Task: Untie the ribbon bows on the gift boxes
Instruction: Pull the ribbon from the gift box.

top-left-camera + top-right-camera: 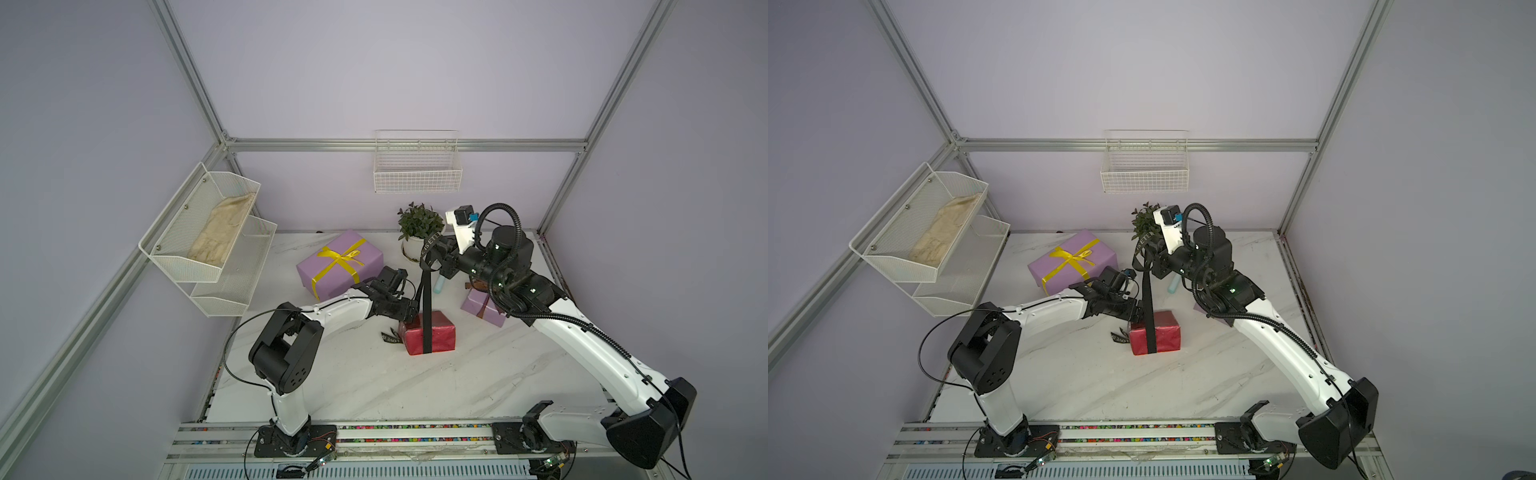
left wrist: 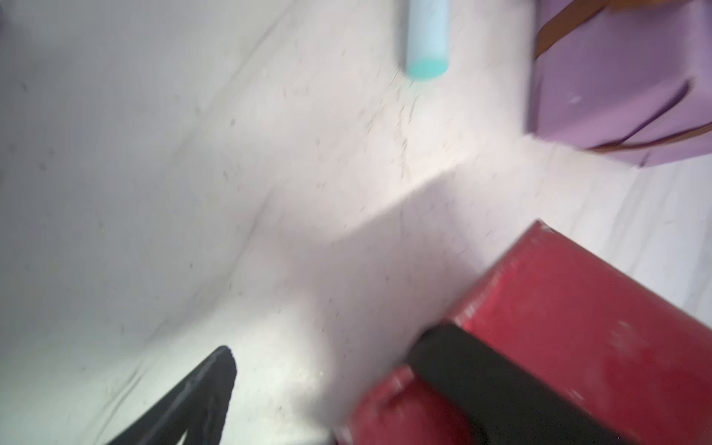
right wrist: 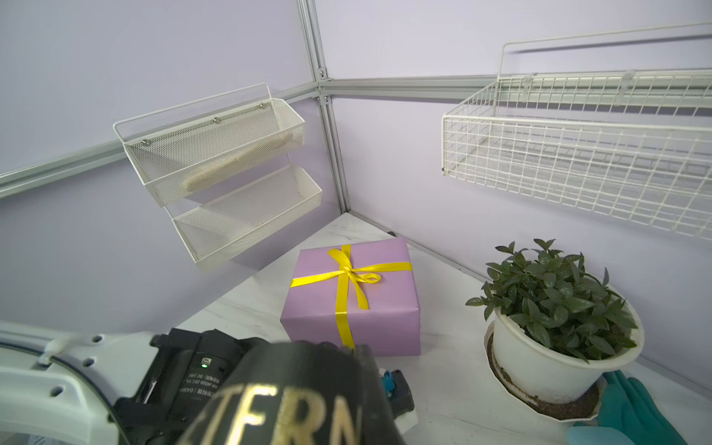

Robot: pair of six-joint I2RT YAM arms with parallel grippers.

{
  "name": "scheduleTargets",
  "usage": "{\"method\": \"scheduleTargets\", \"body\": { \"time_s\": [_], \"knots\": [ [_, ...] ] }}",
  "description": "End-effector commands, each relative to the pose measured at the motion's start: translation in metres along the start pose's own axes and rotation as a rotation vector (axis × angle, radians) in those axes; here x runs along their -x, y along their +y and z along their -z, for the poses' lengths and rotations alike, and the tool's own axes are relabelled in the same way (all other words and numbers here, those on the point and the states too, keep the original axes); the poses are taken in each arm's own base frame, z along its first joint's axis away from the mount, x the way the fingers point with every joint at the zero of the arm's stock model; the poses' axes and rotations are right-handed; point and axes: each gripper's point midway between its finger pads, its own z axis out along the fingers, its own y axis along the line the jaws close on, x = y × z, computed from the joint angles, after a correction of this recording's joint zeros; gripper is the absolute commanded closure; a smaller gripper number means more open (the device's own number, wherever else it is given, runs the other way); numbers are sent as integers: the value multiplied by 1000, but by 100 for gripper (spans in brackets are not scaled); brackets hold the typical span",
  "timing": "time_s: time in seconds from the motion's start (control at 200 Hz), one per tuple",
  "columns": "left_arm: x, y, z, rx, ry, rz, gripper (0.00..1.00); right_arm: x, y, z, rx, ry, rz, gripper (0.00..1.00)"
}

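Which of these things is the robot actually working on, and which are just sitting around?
Part of the job: red box, black ribbon, big lilac box, yellow ribbon, small lilac box, brown ribbon.

Just lying about: plant, wire basket, mesh shelf, cloth, blue tube, glove.

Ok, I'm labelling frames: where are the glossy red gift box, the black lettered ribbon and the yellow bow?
glossy red gift box [image 1: 444,341], in a top view, front face.
black lettered ribbon [image 1: 425,291], in a top view, raised strand.
shiny yellow bow [image 3: 348,272], right wrist view, knot.
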Motion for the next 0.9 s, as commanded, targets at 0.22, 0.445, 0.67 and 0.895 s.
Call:
{"method": "scheduleTargets", "body": {
  "time_s": [0.22,0.445,0.67,0.895],
  "knots": [
    [-31,-3,0,46,67,-26,10,-60,-2,10,-3,54,-95,100],
    [-15,-10,17,39,7,-31,10,-65,-3,22,-25,61,-110,100],
    [4,-12,46,55,-88,-34,9,-86,-5,27,-40,103,-135,100],
    [15,-28,85,-10,-219,-150,1,-102,-13,12,-55,148,-131,100]
  ]
}}
